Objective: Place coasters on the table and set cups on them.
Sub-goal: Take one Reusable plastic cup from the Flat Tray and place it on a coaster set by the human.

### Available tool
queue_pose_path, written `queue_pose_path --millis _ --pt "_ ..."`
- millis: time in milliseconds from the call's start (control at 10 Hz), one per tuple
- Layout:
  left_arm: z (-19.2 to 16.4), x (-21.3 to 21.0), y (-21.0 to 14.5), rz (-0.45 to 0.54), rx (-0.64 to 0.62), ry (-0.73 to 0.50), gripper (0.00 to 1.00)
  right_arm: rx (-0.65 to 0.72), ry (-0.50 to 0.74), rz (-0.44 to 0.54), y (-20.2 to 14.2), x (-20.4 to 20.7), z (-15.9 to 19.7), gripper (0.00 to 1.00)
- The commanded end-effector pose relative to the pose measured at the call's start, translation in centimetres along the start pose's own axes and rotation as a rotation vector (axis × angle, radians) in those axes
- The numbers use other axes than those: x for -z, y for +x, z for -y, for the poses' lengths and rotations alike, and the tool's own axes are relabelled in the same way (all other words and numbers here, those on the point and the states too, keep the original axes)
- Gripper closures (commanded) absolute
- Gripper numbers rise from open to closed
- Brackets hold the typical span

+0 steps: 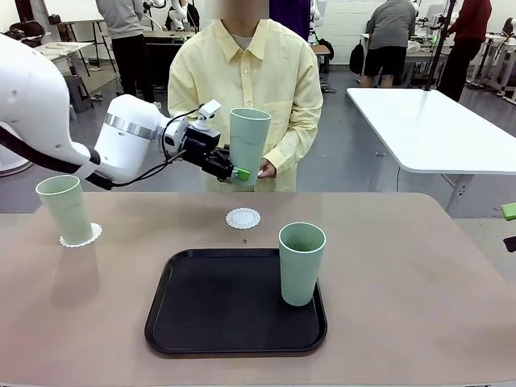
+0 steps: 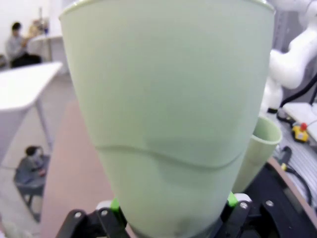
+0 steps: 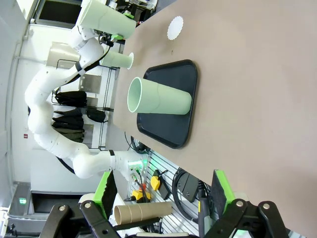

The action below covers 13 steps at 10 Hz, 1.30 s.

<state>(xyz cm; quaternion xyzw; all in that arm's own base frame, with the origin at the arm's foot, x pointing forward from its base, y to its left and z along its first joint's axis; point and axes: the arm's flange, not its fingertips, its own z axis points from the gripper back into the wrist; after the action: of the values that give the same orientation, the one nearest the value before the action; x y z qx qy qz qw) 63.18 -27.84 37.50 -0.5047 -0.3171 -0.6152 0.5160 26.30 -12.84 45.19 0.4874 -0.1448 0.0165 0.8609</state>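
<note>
The table [image 1: 419, 266] is bare across its right half; the black tray [image 1: 234, 322] sits at the middle of the near edge, one mint-green cup [image 1: 301, 264] upright at the middle of its right side. A second cup [image 1: 64, 210] stands on a white coaster [image 1: 83, 237] by the left edge, and a bare coaster [image 1: 243, 218] lies just beyond the tray. The left gripper [image 1: 242, 172], reaching in level, is clamped on the base of the third cup [image 1: 249, 141] — upright in the air over the far edge — while the right gripper [image 3: 163, 191] gapes wide, empty.

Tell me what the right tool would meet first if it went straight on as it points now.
Probably the cup standing on the black tray: it sits almost dead ahead of the open right tool. Depth is unclear, though.
</note>
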Motion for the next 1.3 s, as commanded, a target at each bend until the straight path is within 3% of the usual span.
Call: queue_pose_path --millis 0,300,600,800,1200 --pt "-3.9 -1.8 0.7 -0.041 0.016 -0.139 0.22 -0.014 0.016 0.0 0.0 0.0 0.0 0.0" --pt "-6.6 -2.8 -1.9 -0.029 0.065 -0.258 0.22 -0.014 0.016 0.0 0.0 0.0 0.0 0.0" --pt "-7.8 -2.2 -3.8 -0.008 0.067 -0.216 0.22 -0.014 0.016 0.0 0.0 0.0 0.0 0.0" --pt "-6.3 -2.1 -4.9 -0.014 0.067 -0.215 0.22 -0.014 0.016 0.0 0.0 0.0 0.0 0.0" --pt "-6.7 -1.6 -5.2 0.001 0.074 -0.212 0.22 -0.014 0.016 0.0 0.0 0.0 0.0 0.0"
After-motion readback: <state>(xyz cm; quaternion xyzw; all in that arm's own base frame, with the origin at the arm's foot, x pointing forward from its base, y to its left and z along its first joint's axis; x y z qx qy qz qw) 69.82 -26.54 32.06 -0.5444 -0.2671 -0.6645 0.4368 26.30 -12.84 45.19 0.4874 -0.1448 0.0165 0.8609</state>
